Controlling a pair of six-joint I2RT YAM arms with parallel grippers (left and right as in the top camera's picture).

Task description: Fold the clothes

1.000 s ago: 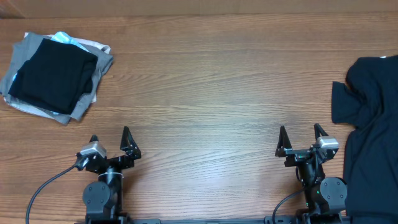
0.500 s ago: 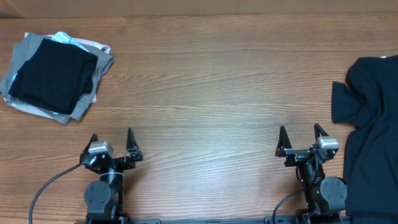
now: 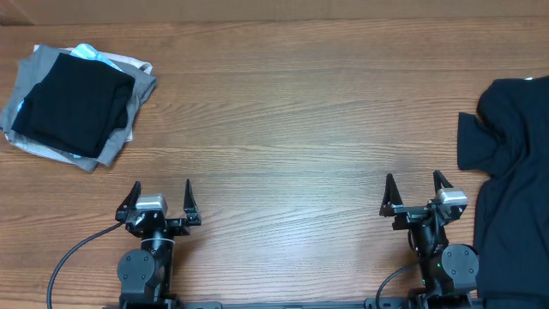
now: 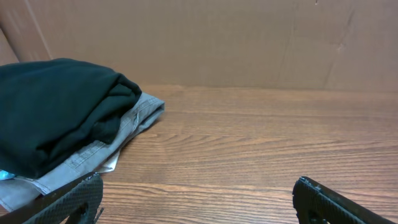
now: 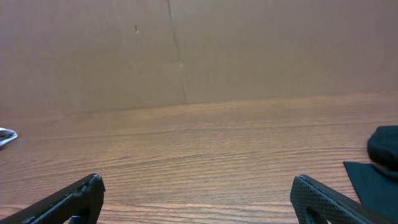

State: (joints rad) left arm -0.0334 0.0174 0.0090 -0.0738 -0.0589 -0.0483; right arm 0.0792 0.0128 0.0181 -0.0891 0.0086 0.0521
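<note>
Jaws wide on both arms, nothing between the fingers of either.

Unfolded black T-shirt [image 3: 515, 163] lies rumpled on the outer side of the right gripper [image 3: 413, 177], just beside it and running off the picture's right edge. One sleeve sticks out ahead of that gripper's outer finger. The right wrist view catches only a dark corner of it, far right.

Judgement: next piece to fold, parked at the side so the middle is free for spreading.

Folded stack [image 3: 73, 103], a black garment on top of grey ones, sits well ahead of the left gripper [image 3: 162, 185] and to its outer side. Likely the done pile, set away from the work zone.

Table [image 3: 292, 112] ahead of and between both grippers is bare wood. Both arms sit low at the near edge, neither touching cloth. Reads as a rest pose between pieces. The first reach probably falls to the right arm, being nearest the shirt.
</note>
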